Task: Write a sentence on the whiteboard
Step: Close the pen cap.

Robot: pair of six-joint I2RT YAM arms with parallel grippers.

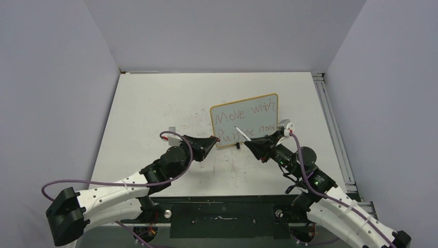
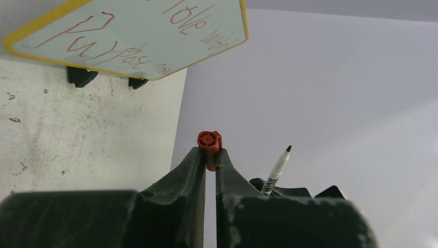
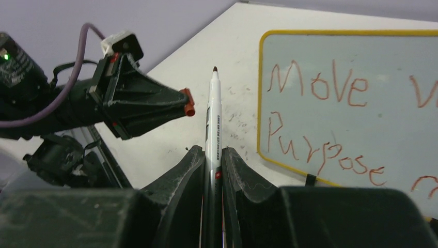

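Two lines of the sentence (image 3: 320, 85) fill the whiteboard (image 3: 397, 62), writing apparently complete; right gripper (image 3: 213, 160) clamps the uncapped marker (image 3: 213, 113), left gripper (image 2: 210, 155) pinches its orange cap (image 2: 208, 140), recapping seemingly outstanding.

- Illumination: even, diffuse and moderately bright in all three views; the source is probably overhead, as no lamp is in frame.
- Shadows: soft, faint patches on the table (image 1: 155, 103) directly under the left claw (image 1: 215, 139) and the right claw (image 1: 248, 144).
- Glare: the whiteboard (image 3: 351, 57), ahead of the right claw, carries a cloudy sheen with no hard hotspot.
- Focus: the finger bodies nearest each wrist lens are soft; the marker (image 3: 213, 119) and the orange cap (image 2: 209, 142) at the claw tips are sharp.
- Exposure: the wall (image 2: 335, 77) beyond the left claw washes out pale.
- Resolution: in the overhead view the sentence (image 1: 230, 114) is small and its lower line is barely legible.
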